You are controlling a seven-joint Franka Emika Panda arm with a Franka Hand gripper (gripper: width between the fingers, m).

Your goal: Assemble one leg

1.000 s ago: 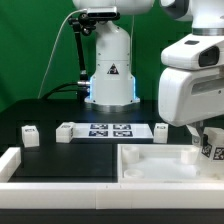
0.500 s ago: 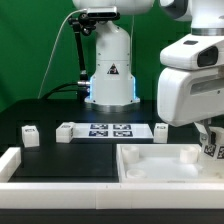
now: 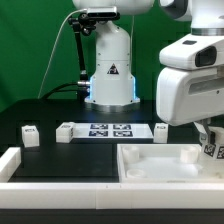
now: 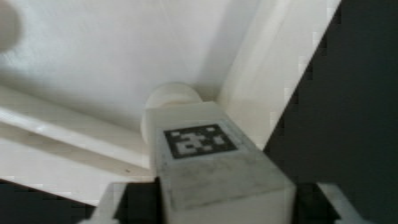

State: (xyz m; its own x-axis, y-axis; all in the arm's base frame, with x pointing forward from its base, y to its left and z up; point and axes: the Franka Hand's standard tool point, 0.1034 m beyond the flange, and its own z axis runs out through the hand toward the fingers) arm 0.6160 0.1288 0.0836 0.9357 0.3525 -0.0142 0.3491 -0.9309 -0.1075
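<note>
My gripper (image 3: 207,140) is at the exterior view's right, over the near right corner of the large white tray (image 3: 150,172). It is shut on a leg (image 3: 211,151), a chunky white block with a square marker tag. In the wrist view the leg (image 4: 201,140) stands between my fingers (image 4: 128,203), tag toward the camera. Its narrow end is at the tray's raised rim (image 4: 267,70); I cannot tell if they touch. My gripper (image 4: 222,208) shows only at the picture's edge.
The marker board (image 3: 110,130) lies mid-table before the robot base (image 3: 108,70). Three more small white legs sit on the black table, two toward the exterior view's left (image 3: 30,135) (image 3: 65,131) and one right of the marker board (image 3: 160,130). A white wall (image 3: 12,162) edges the front left.
My gripper has closed on the leg over the tray's corner. Nothing else has moved.
</note>
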